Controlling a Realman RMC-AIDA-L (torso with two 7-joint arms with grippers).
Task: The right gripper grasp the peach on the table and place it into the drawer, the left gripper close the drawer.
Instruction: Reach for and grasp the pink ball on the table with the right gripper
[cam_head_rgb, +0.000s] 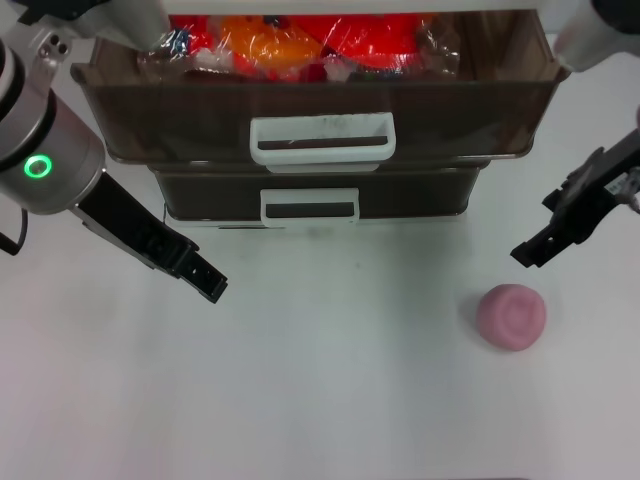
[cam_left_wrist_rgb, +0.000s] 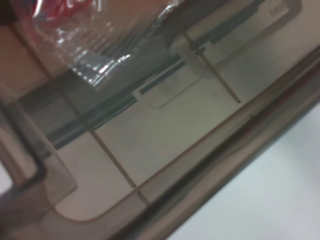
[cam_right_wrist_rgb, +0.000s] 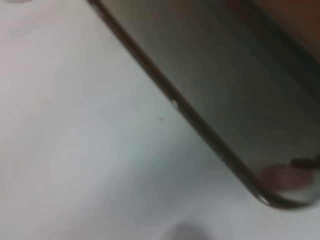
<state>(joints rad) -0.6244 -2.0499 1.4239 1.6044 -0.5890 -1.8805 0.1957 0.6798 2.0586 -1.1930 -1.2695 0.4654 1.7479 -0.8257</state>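
Observation:
The pink peach lies on the white table at the front right, with nothing touching it. My right gripper hangs above the table, just behind the peach and a little to its right, clear of it. The drawer, smoky brown with a wide white handle, stands pulled out at the back. My left gripper points down and inward at the left, in front of the drawer stack and apart from it. The left wrist view shows the drawer's translucent wall up close.
Red and orange packets in clear wrap fill the back of the open drawer. Below it sits a like drawer with a smaller white handle, pushed in. In the right wrist view, a dark drawer wall runs beside bare table.

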